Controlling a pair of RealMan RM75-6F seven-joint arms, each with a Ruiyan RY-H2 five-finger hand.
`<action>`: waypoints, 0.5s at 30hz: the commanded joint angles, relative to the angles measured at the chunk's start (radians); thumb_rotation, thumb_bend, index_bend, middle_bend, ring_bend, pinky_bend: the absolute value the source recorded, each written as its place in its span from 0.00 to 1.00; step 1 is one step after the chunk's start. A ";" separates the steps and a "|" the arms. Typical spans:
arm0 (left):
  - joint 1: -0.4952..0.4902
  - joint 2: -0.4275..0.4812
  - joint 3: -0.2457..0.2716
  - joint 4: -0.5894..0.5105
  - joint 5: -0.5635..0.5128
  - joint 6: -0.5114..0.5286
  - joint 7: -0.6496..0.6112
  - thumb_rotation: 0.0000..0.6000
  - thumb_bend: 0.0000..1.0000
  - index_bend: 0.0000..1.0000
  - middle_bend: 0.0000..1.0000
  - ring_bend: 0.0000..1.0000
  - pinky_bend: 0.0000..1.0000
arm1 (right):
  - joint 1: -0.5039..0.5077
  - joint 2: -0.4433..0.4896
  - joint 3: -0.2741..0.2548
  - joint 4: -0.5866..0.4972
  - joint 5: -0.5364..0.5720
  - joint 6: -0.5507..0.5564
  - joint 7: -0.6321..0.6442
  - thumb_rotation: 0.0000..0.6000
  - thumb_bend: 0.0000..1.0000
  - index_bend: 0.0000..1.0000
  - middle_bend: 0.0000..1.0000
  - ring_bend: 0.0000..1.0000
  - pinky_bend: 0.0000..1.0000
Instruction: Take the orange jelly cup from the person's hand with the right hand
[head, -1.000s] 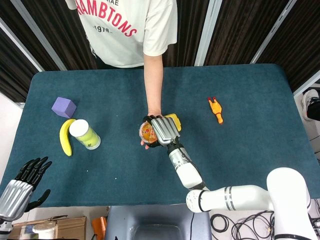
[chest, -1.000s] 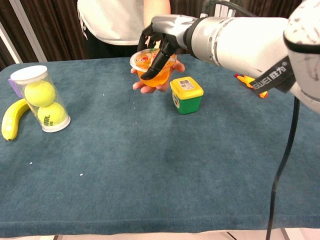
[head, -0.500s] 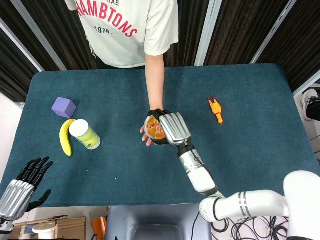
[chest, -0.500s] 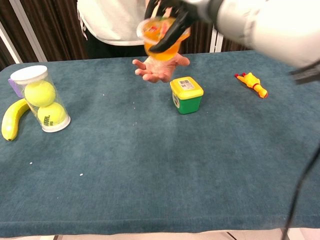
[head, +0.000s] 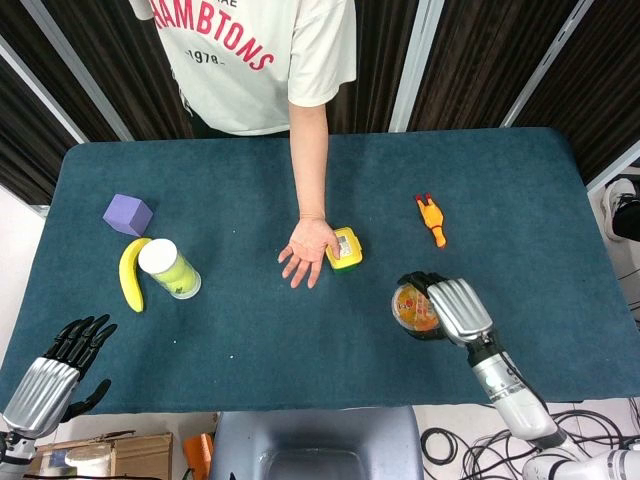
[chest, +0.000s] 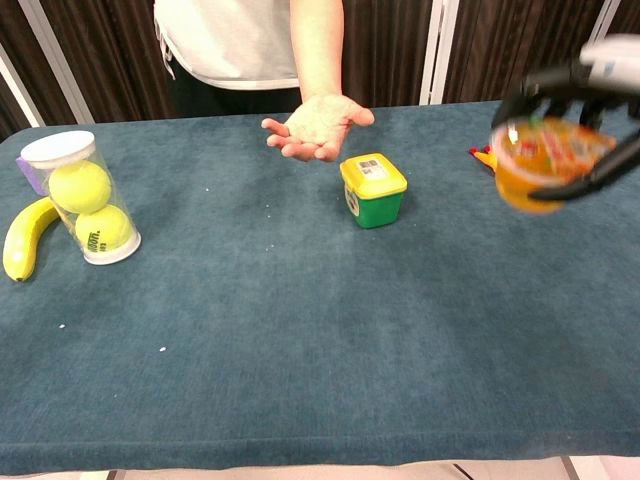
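Note:
The orange jelly cup (head: 414, 308) (chest: 541, 162) is in the grip of my right hand (head: 447, 308) (chest: 580, 120), held above the blue table at the right, well clear of the person. The person's hand (head: 308, 250) (chest: 317, 124) lies palm up and empty over the table's middle. My left hand (head: 57, 370) hangs off the table's front left corner with its fingers spread, holding nothing; the chest view does not show it.
A green box with a yellow lid (head: 344, 248) (chest: 373, 189) stands beside the person's hand. A rubber chicken toy (head: 431, 219) lies right of it. At the left are a tennis ball tube (head: 168, 268) (chest: 82, 197), a banana (head: 131, 274) (chest: 25, 238) and a purple cube (head: 128, 214).
My right hand lifted the jelly cup off the person's palm and carried it right and toward me. The person's palm is now empty. The left hand barely moved.

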 joint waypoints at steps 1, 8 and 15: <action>0.004 0.003 0.000 0.001 0.000 0.009 -0.007 1.00 0.37 0.00 0.03 0.02 0.11 | -0.010 -0.119 -0.013 0.146 0.013 -0.132 0.042 1.00 0.17 0.30 0.29 0.23 0.52; 0.006 0.008 0.002 0.011 0.001 0.016 -0.027 1.00 0.37 0.00 0.03 0.02 0.11 | 0.006 -0.177 0.006 0.219 0.057 -0.242 0.022 1.00 0.16 0.05 0.13 0.08 0.38; 0.010 0.007 0.005 0.010 0.005 0.022 -0.019 1.00 0.37 0.00 0.03 0.02 0.11 | -0.005 -0.092 -0.013 0.121 0.056 -0.256 -0.049 1.00 0.16 0.00 0.00 0.00 0.26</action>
